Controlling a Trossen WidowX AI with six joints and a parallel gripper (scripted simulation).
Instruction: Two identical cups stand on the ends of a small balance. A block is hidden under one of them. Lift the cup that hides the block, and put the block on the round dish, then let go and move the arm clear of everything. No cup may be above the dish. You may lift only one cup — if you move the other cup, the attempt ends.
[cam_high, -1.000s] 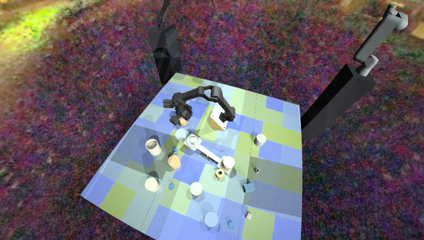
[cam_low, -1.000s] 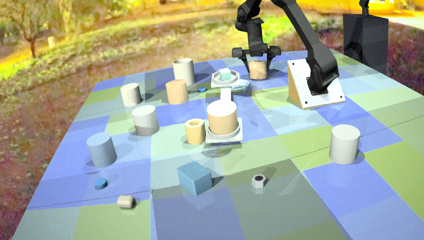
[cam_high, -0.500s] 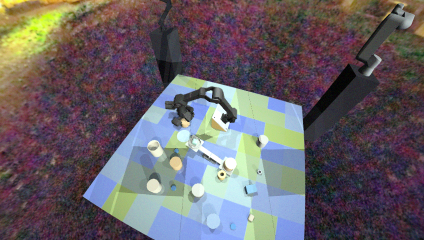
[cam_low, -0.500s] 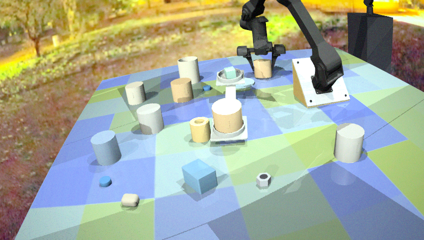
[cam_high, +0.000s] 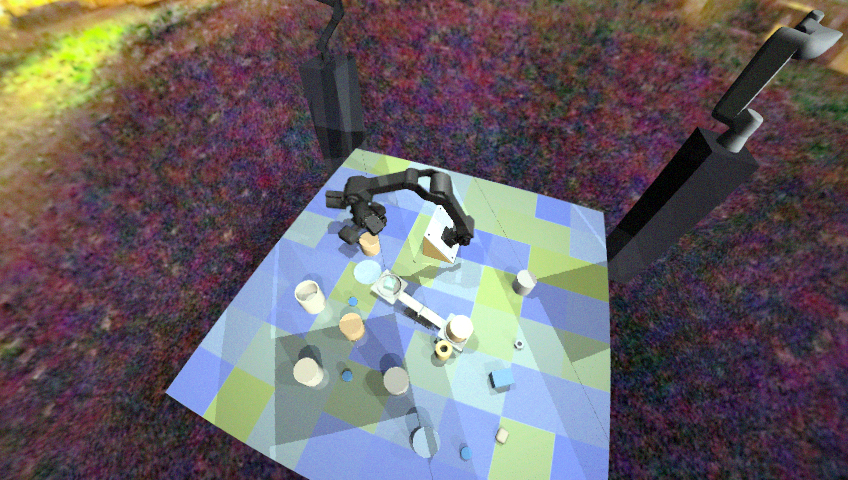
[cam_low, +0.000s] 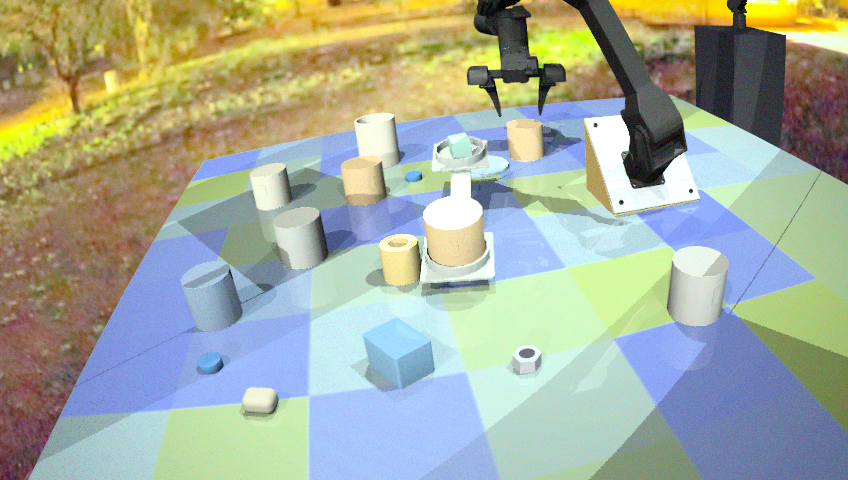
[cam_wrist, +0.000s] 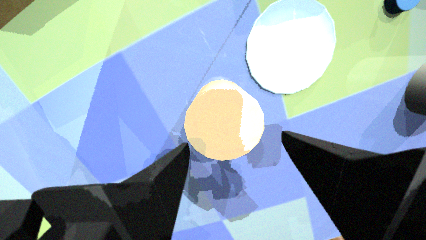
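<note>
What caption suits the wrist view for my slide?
Open gripper above the tan cup standing on the table, beside the round dish.

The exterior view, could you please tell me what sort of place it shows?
It looks like a tabletop manipulation test bench set outdoors. A black robot arm is bolted to a tilted white wedge mount on a blue-and-green patchwork table top, with a small white balance and scattered cylinders; grass and a tree lie behind.

I see a table top (cam_low: 535, 368) patterned in blue, pale teal and green patches, set on mottled red-purple ground (cam_high: 148, 178), with sunlit grass (cam_low: 178, 77) far left and two dark pillars (cam_high: 672, 202) at the far side.
</note>
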